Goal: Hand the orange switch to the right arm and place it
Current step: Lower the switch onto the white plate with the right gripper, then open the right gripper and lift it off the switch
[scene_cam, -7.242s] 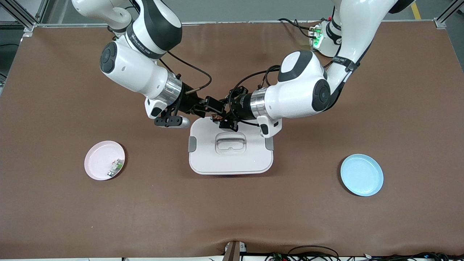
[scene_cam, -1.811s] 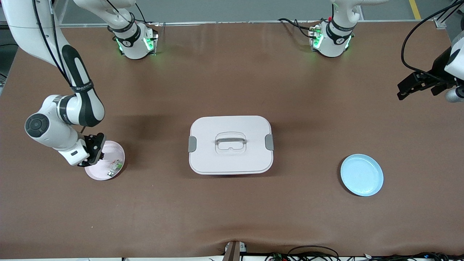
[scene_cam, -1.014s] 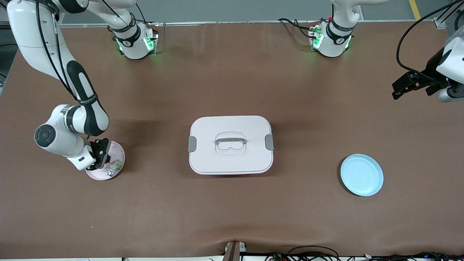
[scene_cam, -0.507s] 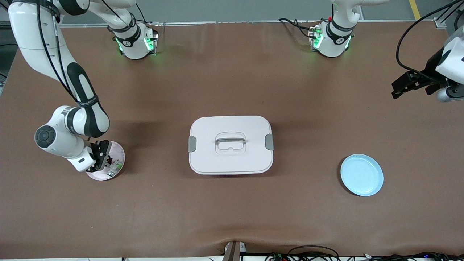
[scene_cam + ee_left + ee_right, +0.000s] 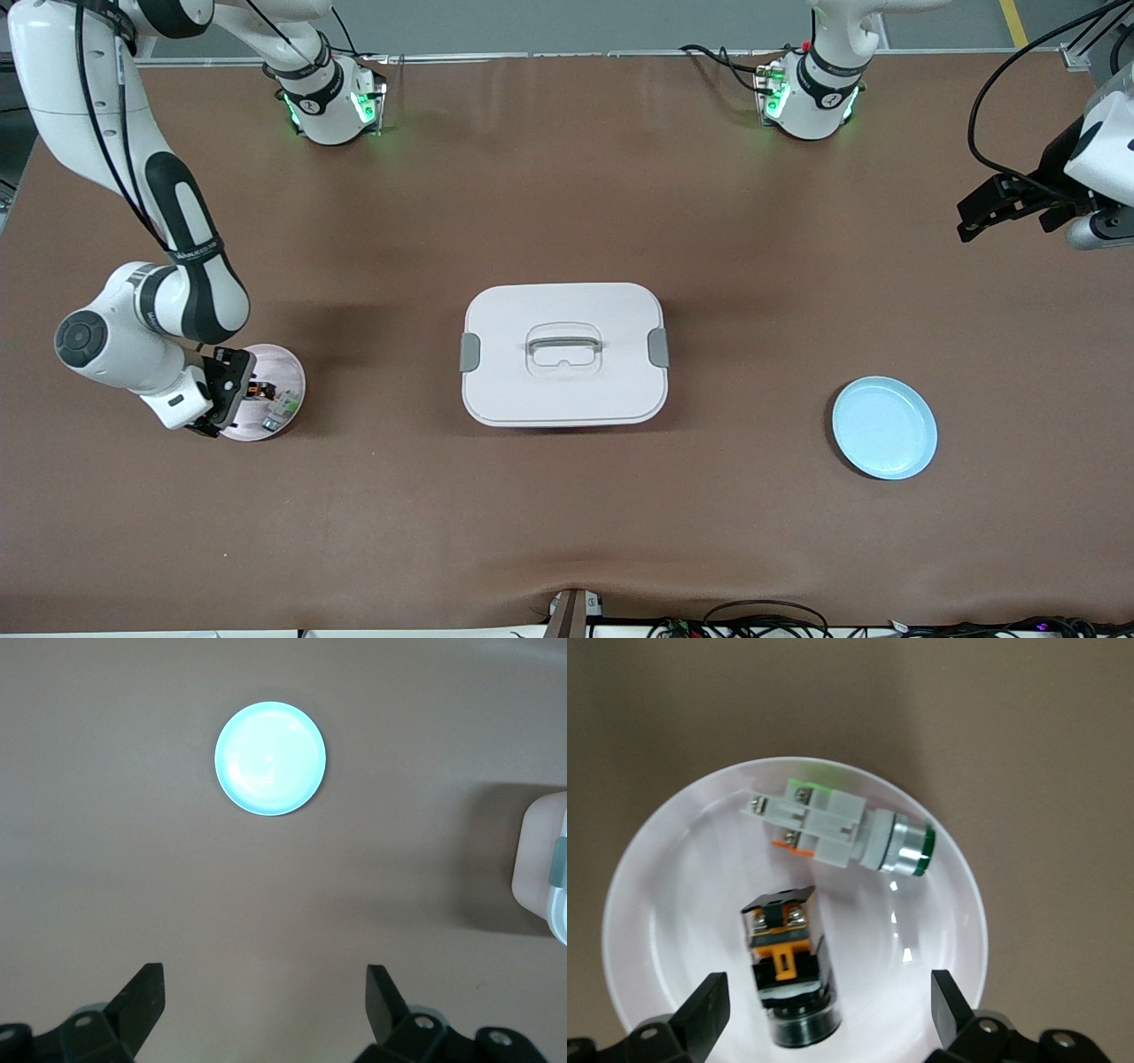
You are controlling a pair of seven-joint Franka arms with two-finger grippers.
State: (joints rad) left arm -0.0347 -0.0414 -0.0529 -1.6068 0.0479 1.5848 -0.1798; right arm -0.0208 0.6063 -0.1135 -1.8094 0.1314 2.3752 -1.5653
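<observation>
The orange switch [image 5: 259, 388], a small black block with an orange centre, lies free on the pink plate [image 5: 280, 367]. It shows in the right wrist view [image 5: 786, 961] lying on its side on the plate [image 5: 682, 895]. My right gripper [image 5: 229, 392] is open and empty just above the plate's edge, its fingers [image 5: 709, 997] apart on either side of the switch without touching it. My left gripper [image 5: 979, 217] is open and empty, up over the left arm's end of the table, and its wrist view shows its fingers [image 5: 146, 992] wide apart.
A white-and-green part [image 5: 283, 406] lies on the pink plate beside the switch [image 5: 837, 828]. A white lidded box [image 5: 563, 354] stands at the table's middle. A blue plate [image 5: 884, 428] lies toward the left arm's end [image 5: 270, 758].
My right hand has moved from over the box at the table's middle down over the pink plate, and the orange switch now shows lying on the plate. The left arm has moved up and away from the box toward its own end.
</observation>
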